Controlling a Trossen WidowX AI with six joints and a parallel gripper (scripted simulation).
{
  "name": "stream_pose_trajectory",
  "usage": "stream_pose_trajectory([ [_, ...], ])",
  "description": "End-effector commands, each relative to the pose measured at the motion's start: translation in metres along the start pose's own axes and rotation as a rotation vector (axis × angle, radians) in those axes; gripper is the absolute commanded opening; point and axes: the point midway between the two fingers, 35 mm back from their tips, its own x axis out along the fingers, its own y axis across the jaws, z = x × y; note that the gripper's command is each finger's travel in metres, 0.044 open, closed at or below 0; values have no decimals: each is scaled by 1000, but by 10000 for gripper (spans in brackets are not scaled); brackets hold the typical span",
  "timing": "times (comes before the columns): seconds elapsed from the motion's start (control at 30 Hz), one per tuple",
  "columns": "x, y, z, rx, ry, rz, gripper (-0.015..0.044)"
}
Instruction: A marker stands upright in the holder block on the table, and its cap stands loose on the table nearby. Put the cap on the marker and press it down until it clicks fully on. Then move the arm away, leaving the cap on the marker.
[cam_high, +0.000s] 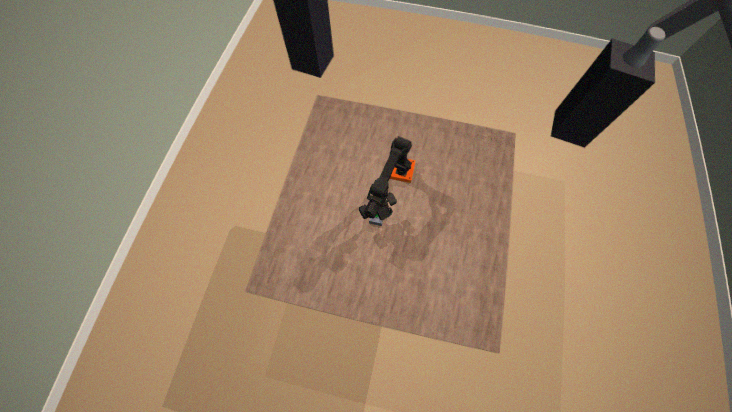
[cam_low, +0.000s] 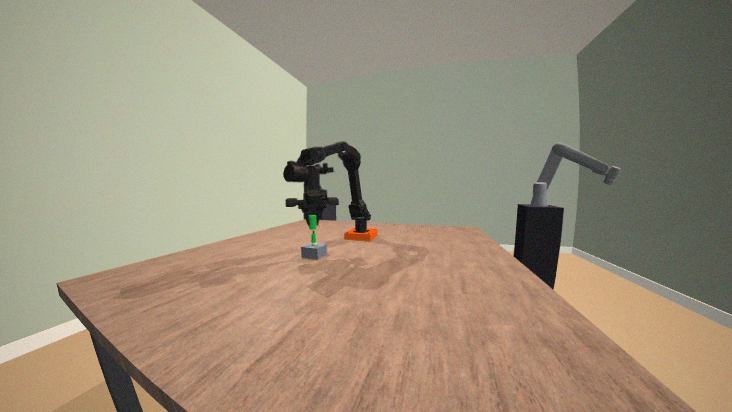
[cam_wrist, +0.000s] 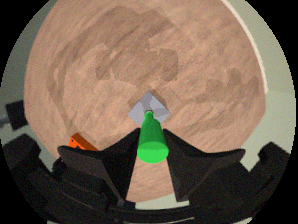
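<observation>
The green cap (cam_low: 312, 222) (cam_wrist: 152, 150) is held upright between the fingers of my gripper (cam_low: 312, 219) (cam_wrist: 151, 134), which is shut on it. The green marker (cam_low: 314, 238) (cam_wrist: 149, 118) stands upright in the grey holder block (cam_low: 313, 251) (cam_wrist: 136, 113) (cam_high: 375, 222). In the exterior view the cap hangs just above the marker's tip, with a thin gap between them, and looks in line with it. In the wrist view the cap overlaps the marker and hides its tip. The arm hides most of this from above.
The arm's orange base (cam_high: 402, 178) (cam_low: 361, 234) (cam_wrist: 80, 142) stands on the wooden table (cam_high: 450, 286) (cam_low: 389, 327) behind the block. A grey arm on a black pedestal (cam_low: 537, 245) (cam_high: 594, 102) stands beyond the table, and another black pedestal (cam_high: 307, 46) stands at the back.
</observation>
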Motion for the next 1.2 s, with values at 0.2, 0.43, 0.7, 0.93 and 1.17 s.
stream_pose_trajectory([
  [0.2,18,1,-1,-3,7,4,0],
  [0.43,29,1,-1,-3,7,4,0],
  [0.7,42,1,-2,-3,7,4,0],
  [0.93,46,2,-2,-3,7,4,0],
  [1.17,47,2,-2,-3,7,4,0],
])
